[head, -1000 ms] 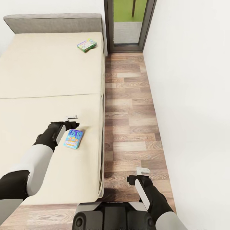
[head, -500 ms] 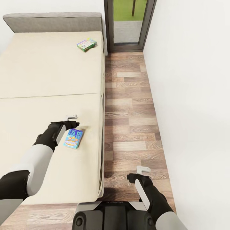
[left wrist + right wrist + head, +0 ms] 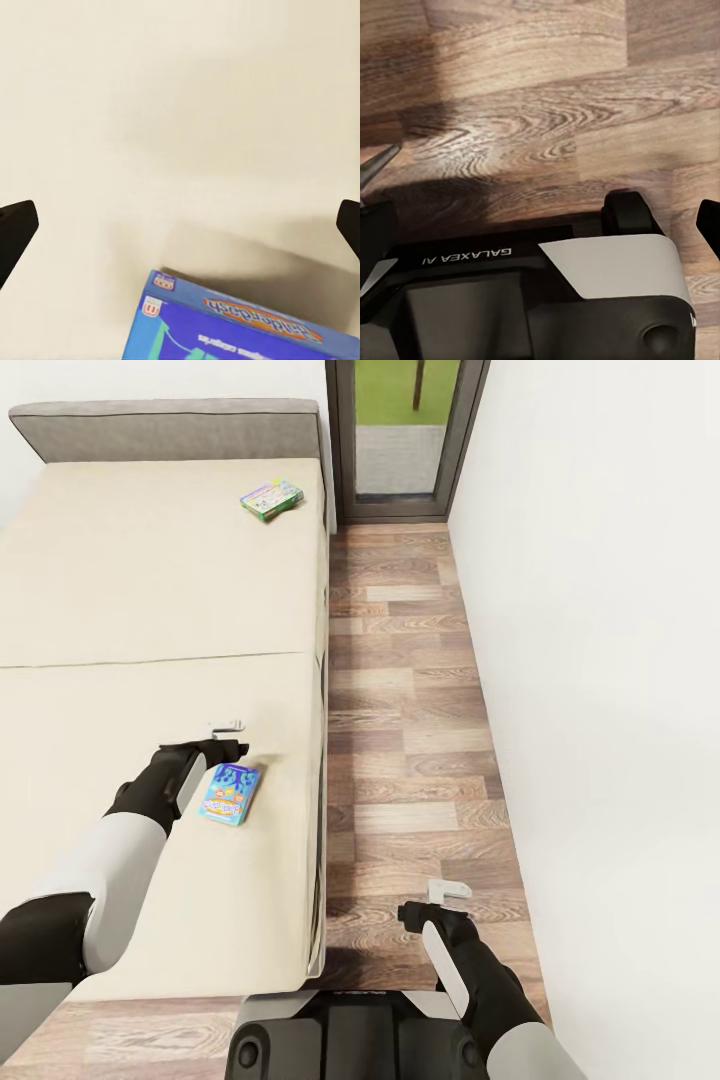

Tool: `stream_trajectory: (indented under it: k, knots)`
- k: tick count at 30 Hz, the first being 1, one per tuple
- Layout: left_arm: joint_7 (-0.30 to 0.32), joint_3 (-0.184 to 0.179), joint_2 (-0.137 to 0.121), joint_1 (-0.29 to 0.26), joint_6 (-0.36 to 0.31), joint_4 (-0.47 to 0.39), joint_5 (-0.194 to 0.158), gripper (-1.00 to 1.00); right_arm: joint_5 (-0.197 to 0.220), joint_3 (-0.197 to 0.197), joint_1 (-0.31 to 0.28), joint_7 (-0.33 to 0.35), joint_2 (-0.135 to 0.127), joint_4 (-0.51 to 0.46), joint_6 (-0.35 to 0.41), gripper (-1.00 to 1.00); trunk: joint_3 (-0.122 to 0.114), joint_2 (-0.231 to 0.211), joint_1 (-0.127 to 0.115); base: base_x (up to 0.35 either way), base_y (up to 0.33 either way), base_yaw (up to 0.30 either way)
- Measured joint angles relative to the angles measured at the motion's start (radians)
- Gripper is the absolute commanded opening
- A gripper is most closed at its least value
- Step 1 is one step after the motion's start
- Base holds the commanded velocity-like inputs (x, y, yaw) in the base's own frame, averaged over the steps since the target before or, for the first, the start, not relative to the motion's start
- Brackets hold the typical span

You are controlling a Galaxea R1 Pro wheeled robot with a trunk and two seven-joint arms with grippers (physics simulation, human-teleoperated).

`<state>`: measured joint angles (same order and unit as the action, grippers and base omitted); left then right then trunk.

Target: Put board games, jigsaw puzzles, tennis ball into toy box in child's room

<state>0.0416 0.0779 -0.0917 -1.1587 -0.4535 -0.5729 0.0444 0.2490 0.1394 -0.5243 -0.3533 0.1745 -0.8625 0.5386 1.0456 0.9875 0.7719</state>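
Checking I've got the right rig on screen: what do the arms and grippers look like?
Both arms have glossy black segments alternating with light grey-white shells, and black wrists. The left gripper and right gripper carry pale grey brackets; the wrist views show dark fingertips. The black base reads "GALAXEA AI" in white.

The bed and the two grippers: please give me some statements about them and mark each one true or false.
1. Two board games lie on the bed. True: a blue board game and a green board game.
2. The left gripper holds the blue board game. False: it is open above the mattress, next to the game.
3. The right gripper is over the wood floor. True.
4. The green board game lies at the foot of the bed. False: near the headboard.
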Motion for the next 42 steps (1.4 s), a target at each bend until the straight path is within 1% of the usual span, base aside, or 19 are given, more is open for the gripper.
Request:
stream_trajectory:
  k: [6,14,18,35,38,42]
  knots:
    - [0.000,0.000,0.000,0.001,-0.001,0.006,-0.001,1.00,0.000,0.001,0.000,0.001,0.000,0.000,0.001,1.00,0.000,0.000,0.000,0.000,0.000,0.000]
    - [0.000,0.000,0.000,0.001,0.000,0.056,0.000,1.00,0.000,0.001,0.000,0.000,0.000,-0.001,0.002,1.00,0.000,0.000,0.000,0.000,0.000,0.000]
    - [0.000,0.000,-0.001,0.001,0.000,0.064,-0.001,1.00,0.000,0.001,0.000,0.000,0.000,-0.001,0.003,1.00,0.002,0.000,0.000,0.000,0.000,0.000]
    - [0.000,0.000,-0.001,0.001,0.001,0.068,0.000,1.00,0.000,0.001,0.000,0.001,0.000,-0.001,0.006,1.00,0.026,0.000,0.000,0.000,0.000,0.000]
    - [0.004,0.000,0.000,0.000,-0.001,0.065,-0.010,1.00,0.000,0.002,0.000,0.001,0.000,-0.001,0.006,1.00,0.031,0.000,0.000,0.000,0.000,0.000]
    - [0.008,-0.001,0.000,0.000,-0.005,0.059,-0.013,1.00,-0.001,0.003,0.000,0.001,0.000,-0.001,0.005,1.00,0.033,0.000,-0.001,0.000,0.000,0.000]
